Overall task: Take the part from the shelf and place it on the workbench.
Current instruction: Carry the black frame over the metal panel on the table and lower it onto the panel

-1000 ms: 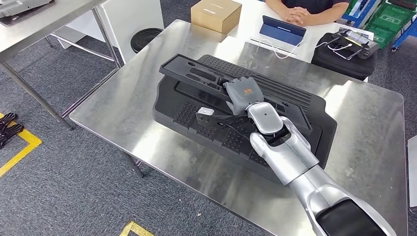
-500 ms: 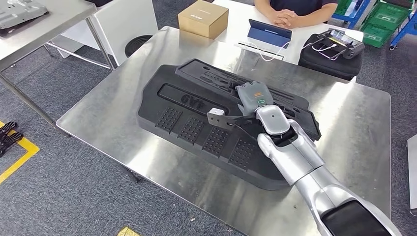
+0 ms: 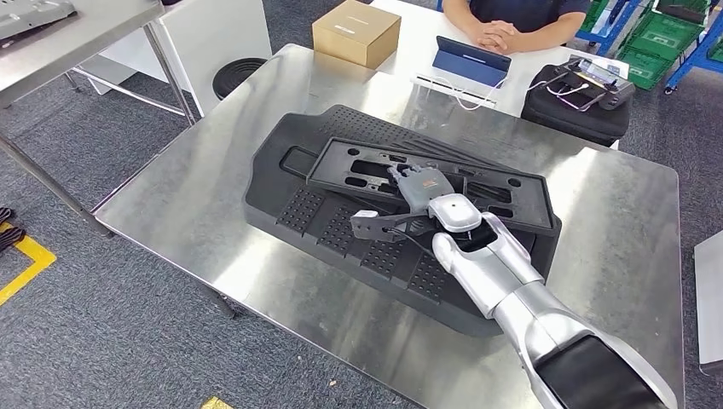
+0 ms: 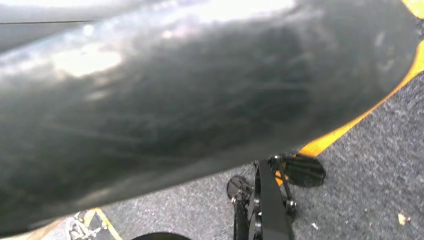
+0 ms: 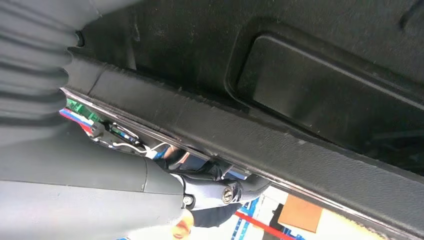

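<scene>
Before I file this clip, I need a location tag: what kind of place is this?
Probably a factory or lab test area: a steel workbench carrying black moulded parts, green crates behind, yellow floor tape.

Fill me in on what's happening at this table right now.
The robot's right hand is releasing a flat black plastic panel with cut-outs onto a larger black moulded plastic part that lies on the stainless steel workbench. The panel now rests on the larger part, with the hand still at it. A person with clasped hands sits at the far side, not touching anything.
</scene>
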